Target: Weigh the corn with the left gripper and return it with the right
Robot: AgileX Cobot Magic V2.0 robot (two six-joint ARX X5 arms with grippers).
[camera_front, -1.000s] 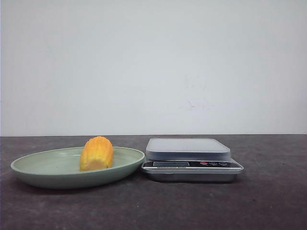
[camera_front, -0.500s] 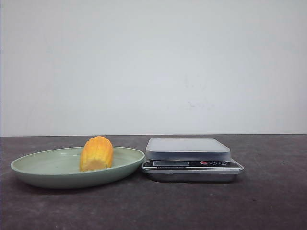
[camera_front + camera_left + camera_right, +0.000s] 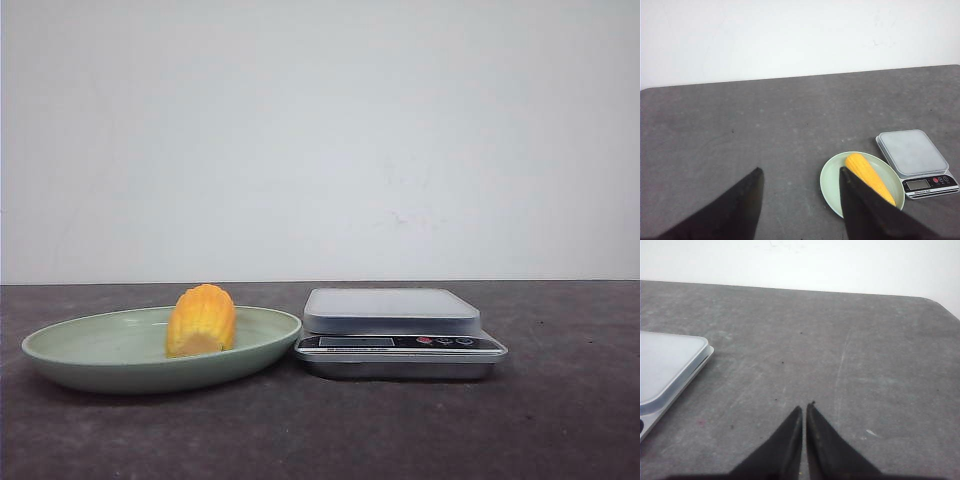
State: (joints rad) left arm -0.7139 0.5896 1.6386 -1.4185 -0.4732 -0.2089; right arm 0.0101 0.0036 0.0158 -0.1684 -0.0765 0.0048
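Even, soft light, faint shadows, slightly hazy pictures, no glare anywhere.

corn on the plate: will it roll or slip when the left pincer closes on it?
Likely to roll: the corn is a rounded cob lying on its side in the shallow plate. Probably stiff, so it should hold shape. Its ribbed kernels may give some grip, though the tapering fingers of the left pincer could squeeze it sideways.

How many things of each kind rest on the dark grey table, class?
Yellow-orange ribbed corn cob: 1
Pale green shallow round plate: 1
Silver kitchen scale with grey platform: 1
Total: 3
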